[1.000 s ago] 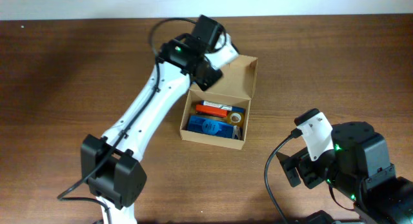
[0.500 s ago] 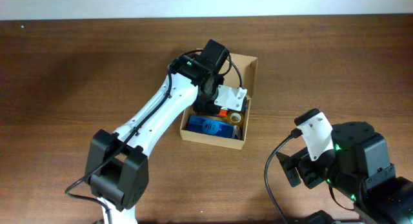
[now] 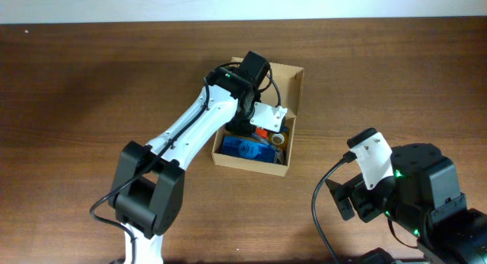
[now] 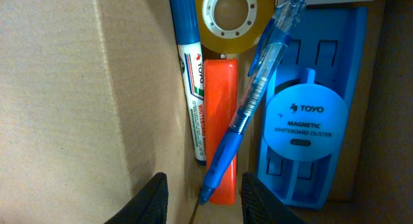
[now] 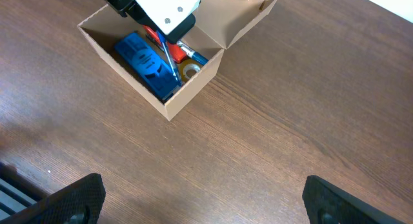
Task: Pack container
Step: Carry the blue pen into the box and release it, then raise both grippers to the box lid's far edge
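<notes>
**Item: container** (image 3: 291, 146). A tan cardboard box just toward 12 o'clock of the table's centre, with its flap lid (image 3: 291, 83) standing open on the 12 o'clock side.

**Contents, left wrist view:**
- blue marker (image 4: 190, 75) against the wall at 9 o'clock
- orange block (image 4: 219, 121) beside the marker
- tape roll (image 4: 232, 14) at 12 o'clock
- blue magnetic duster (image 4: 306, 127) at 3 o'clock
- blue pen (image 4: 248, 114) lying slantwise across the block and the duster

**Left gripper** (image 4: 205, 201). Inside the box with its fingers parted and gripping nothing. The pen's lower end lies in the gap between them, and it may be touching one finger, but the frame's edge cuts this off.

**Right gripper** (image 5: 203, 201). Spread wide and empty, held over bare table at 4 o'clock of the box.

**Hazards:**
- If the left gripper lifts while the pen's end is snagged, the pen could be dragged out.
- The pen sits high on the other items, so it may foul the flap when the lid closes.
- The wrist is close to the flap, and a sideways exit could knock the flap or shove the light box.

**Clearance:**
- The box interior is crowded, so straight up is the free path.
- The table is open on all sides of the box, and widest toward 9 o'clock.
</notes>
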Action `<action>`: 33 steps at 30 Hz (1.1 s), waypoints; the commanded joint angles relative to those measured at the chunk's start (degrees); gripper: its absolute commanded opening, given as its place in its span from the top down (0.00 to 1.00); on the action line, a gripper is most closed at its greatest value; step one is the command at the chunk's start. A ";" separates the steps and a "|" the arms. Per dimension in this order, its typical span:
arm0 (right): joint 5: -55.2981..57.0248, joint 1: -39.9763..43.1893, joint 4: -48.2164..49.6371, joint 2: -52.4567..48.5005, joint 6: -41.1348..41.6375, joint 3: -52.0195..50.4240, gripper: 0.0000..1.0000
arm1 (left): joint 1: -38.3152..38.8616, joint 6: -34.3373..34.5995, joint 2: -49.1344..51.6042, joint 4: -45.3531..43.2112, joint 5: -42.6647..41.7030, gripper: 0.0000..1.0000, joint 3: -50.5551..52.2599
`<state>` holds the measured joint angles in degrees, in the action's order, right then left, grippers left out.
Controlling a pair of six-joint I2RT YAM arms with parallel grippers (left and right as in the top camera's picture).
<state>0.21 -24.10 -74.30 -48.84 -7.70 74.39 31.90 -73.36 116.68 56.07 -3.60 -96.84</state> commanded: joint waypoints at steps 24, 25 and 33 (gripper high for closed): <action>0.50 -0.24 0.17 0.11 0.07 0.83 0.01 | -13.88 45.46 -19.63 -7.80 -16.76 0.98 0.00; 0.44 -0.26 0.31 0.11 0.09 0.83 0.01 | -15.56 48.28 -19.63 -8.68 -16.76 0.98 0.00; 0.50 -0.24 1.79 0.09 0.07 0.83 0.01 | -21.27 55.58 -13.49 -10.49 -19.08 0.98 0.00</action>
<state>0.21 -24.10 -73.49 -48.86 -7.68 74.39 10.79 -20.73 100.12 46.44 -20.16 -96.84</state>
